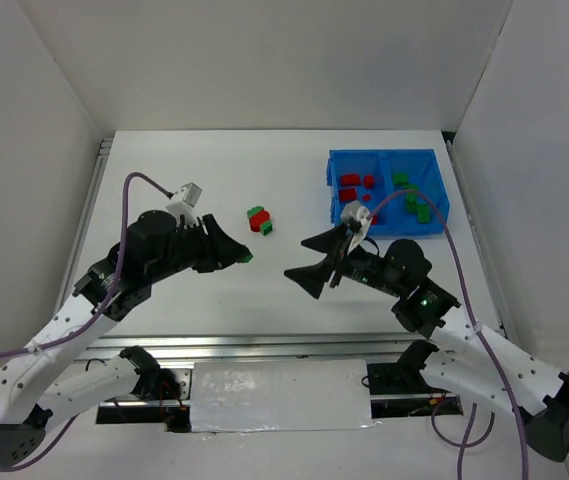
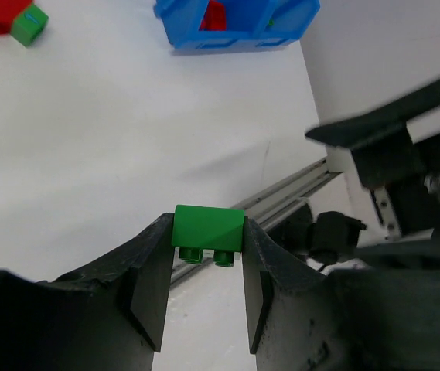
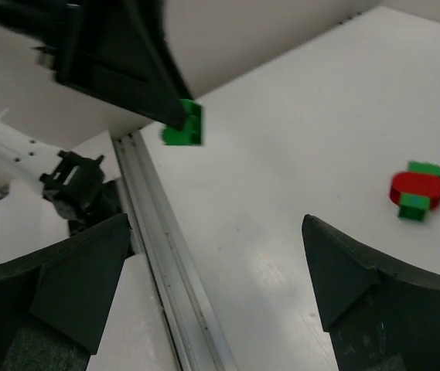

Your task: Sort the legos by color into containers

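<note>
Blue bin (image 1: 384,153), red legos (image 1: 348,183) left, green legos (image 1: 401,180) right

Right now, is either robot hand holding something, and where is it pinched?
The left gripper pinches a green lego by its opposite sides. The right gripper holds nothing.

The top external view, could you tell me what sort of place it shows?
Probably a robotics lab cell: a white table boxed in by white panels, two arms mounted along an aluminium rail, and a blue bin of red and green legos.
</note>
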Available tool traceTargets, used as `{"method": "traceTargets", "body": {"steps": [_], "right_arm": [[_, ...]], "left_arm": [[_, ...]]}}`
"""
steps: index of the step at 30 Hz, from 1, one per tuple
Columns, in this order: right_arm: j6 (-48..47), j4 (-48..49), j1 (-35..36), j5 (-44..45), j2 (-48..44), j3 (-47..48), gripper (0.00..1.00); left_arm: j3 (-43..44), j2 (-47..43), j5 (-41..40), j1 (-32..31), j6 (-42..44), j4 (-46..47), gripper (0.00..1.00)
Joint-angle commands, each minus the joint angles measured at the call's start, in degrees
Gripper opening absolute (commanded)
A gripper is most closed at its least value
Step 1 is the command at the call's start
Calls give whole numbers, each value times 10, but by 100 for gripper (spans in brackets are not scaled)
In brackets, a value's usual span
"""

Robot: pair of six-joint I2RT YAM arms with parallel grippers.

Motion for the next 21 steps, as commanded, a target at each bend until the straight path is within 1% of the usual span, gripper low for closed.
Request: {"method": "traceTargets", "body": {"steps": [1, 2, 3, 4, 5, 7, 10, 12, 17, 20, 21], "right_arm": [[-32, 141, 88, 69, -20, -42, 99], [-31, 136, 109, 95, -17, -37, 99], [-34, 134, 129, 122, -12, -26, 98], [-43, 129, 148, 177, 2, -21, 97], [-48, 123, 180, 200, 11, -12, 97], [-52, 105, 199, 238, 43, 13, 96], [-42, 77, 217, 280, 85, 50, 94], [-34, 76, 221, 288, 100, 62, 92], [-23, 132, 226, 256, 121, 56, 89], [-23, 135, 226, 260, 139, 72, 82], [-23, 138, 227, 252, 146, 76, 75]], "left_arm": [[33, 25, 30, 5, -132, -10, 0], [25, 32, 36, 5, -148, -4, 0], [16, 33, 52, 6, -182, 8, 0], [-4, 31, 57, 6, -199, 32, 0], [-4, 28, 59, 6, -214, 33, 0], [-32, 22, 56, 5, -250, 61, 0], [-42, 11, 45, 7, -269, 76, 0], [-39, 11, 43, 8, -266, 83, 0], [-32, 18, 52, 9, -265, 79, 0], [-42, 22, 72, 9, -268, 95, 0], [-45, 23, 75, 9, -267, 102, 0]]}}
